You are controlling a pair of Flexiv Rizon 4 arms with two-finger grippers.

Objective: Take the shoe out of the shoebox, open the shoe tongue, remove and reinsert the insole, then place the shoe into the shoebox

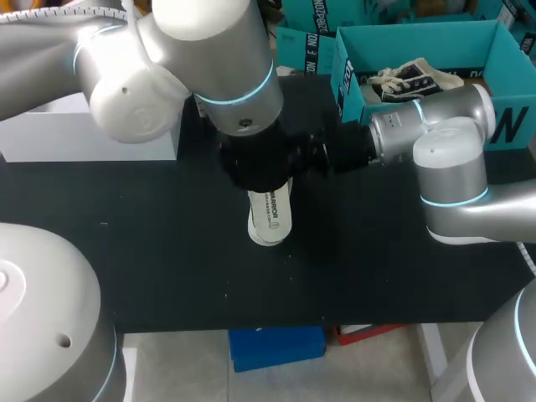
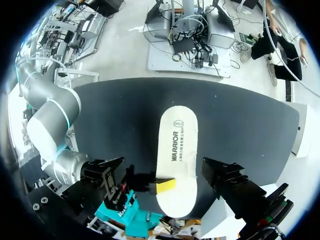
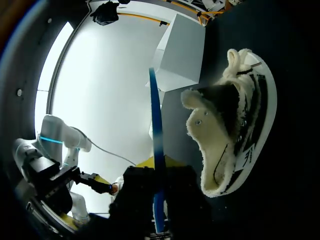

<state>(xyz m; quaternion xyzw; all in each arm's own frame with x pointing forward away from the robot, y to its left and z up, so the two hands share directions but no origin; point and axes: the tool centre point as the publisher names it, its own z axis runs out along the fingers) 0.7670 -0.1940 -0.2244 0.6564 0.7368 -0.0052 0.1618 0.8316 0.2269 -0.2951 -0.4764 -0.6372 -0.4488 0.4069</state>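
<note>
The white insole (image 2: 177, 142) (image 1: 270, 216) lies flat over the black table (image 1: 167, 234), and its free end shows below my left wrist. My right gripper (image 2: 162, 185) is shut on the insole's edge near one end. In the right wrist view the insole (image 3: 155, 115) is a thin blue-edged sheet between the yellow tips of that gripper (image 3: 156, 165). My left gripper (image 2: 162, 172) hangs open above the insole, its black fingers (image 2: 222, 175) wide to either side. The fleece-lined black-and-white shoe (image 3: 235, 125) stands on its sole beside the right gripper. My left arm hides it in the head view.
The teal shoebox (image 1: 419, 38) stands at the back right with another shoe (image 1: 414, 79) inside. A white box (image 1: 92, 126) sits at the back left of the table. My right arm (image 1: 444, 151) reaches in across the box's front.
</note>
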